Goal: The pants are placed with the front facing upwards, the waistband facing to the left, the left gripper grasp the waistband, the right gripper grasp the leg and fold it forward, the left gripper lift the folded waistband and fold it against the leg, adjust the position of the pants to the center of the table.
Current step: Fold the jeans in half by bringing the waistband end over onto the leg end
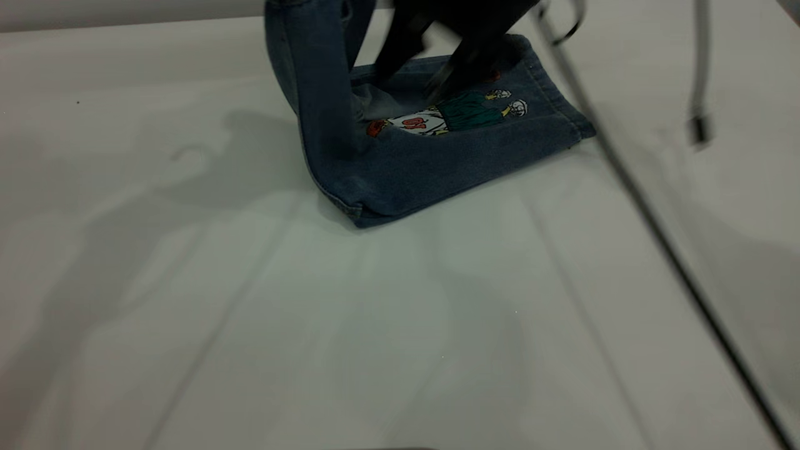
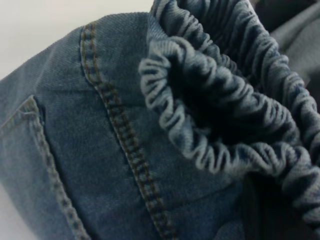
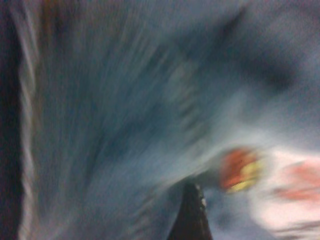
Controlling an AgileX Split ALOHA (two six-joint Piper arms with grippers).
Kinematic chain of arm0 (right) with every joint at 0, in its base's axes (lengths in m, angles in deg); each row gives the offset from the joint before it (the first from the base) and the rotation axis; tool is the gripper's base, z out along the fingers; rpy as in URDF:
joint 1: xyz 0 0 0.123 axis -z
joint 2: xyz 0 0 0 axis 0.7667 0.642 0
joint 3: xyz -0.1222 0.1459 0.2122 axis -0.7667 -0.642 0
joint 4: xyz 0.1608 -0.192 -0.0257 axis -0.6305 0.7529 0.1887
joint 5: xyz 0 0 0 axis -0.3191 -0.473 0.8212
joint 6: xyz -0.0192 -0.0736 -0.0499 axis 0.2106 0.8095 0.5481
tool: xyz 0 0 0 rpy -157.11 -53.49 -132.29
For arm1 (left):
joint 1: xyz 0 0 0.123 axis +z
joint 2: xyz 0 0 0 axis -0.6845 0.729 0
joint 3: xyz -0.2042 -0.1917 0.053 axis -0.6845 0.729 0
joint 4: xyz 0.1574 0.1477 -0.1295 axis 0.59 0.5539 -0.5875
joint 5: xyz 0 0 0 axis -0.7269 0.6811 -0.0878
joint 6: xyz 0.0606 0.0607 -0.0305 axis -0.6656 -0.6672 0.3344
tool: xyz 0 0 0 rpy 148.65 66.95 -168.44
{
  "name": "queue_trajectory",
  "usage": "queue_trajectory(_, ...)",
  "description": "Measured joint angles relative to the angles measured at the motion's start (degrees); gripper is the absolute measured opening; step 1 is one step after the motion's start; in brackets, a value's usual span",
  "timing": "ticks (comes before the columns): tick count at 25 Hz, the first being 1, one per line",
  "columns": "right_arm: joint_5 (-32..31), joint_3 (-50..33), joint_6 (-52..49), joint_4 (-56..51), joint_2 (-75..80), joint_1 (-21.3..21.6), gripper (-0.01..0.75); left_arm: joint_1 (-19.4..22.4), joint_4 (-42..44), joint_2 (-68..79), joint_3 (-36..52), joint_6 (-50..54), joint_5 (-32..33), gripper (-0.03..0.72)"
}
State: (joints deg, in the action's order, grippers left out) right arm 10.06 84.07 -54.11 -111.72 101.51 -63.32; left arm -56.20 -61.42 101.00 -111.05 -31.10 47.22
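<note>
A white tabletop (image 1: 250, 312) carries blue denim pants (image 1: 437, 156) near its far edge, the cartoon-printed leg (image 1: 475, 112) lying flat. The waistband (image 2: 225, 115) end is raised upright at left. A dark pincer (image 1: 437, 69) hangs just over the print; it is open.

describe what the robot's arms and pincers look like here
Little shows. In the exterior view the right pincer is black with two dark tapered fingers, its upper body cut off by the frame edge. A thin dark cable and a loose grey lead with a dark plug hang near it. The right wrist view shows one black wedge fingertip with white flecks. Of the left pincer only a dark part is visible, at the lower right of the left wrist view.
</note>
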Motion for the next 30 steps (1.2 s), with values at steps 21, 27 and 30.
queue_trajectory(21,-4.37,0.0,2.52,1.0,-20.28,15.05,0.509,-15.08,-4.2,22.92,-16.15,-1.58,-16.16,0.105)
queue_trajectory(27,-6.42,0.0,2.64,1.0,-20.3,15.05,0.509,-15.45,-4.31,31.82,-23.38,-1.86,-13.07,0.138)
queue_trajectory(30,-6.48,0.0,2.64,1.0,-20.35,15.05,0.509,-15.45,-4.26,32.71,-23.71,-4.38,-11.91,0.253)
